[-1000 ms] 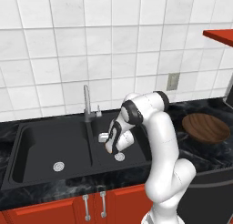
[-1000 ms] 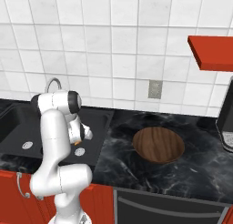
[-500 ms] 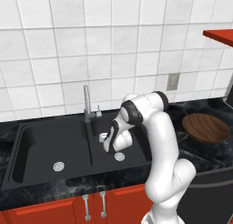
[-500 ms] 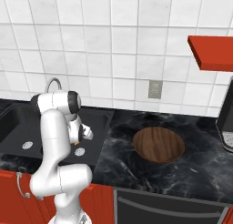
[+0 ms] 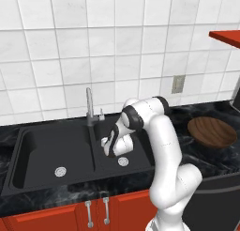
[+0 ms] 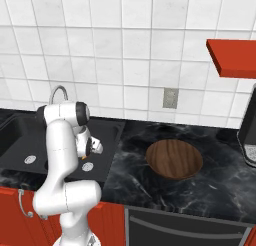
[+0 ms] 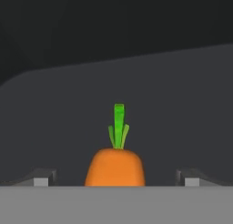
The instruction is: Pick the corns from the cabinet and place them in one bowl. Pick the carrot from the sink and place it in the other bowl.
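**Claw wide over carrot in sink**

Gripper [image 7: 116, 181] spread wide, one fingertip [image 7: 43, 178] either side of the carrot [image 7: 115, 166], no contact visible, nothing held. Carrot lies on the sink [image 5: 51, 150] floor, right basin, green top pointing away.

1 carrot [image 7: 116, 166], 1 brown bowl [image 6: 174, 158], 1 sink [image 5: 70, 152] w/ 2 drains, 1 tap [image 5: 88, 105], 1 red shelf [image 6: 231, 57], 1 wall outlet [image 6: 170, 98].

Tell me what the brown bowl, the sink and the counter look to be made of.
Brown bowl: looks like wood, matte, with streaky grain lines across its inside.
Sink: black and smooth, low sheen, perhaps composite or enamel; the round drains look like bright metal.
Counter: black with pale veins, like polished marble or granite.
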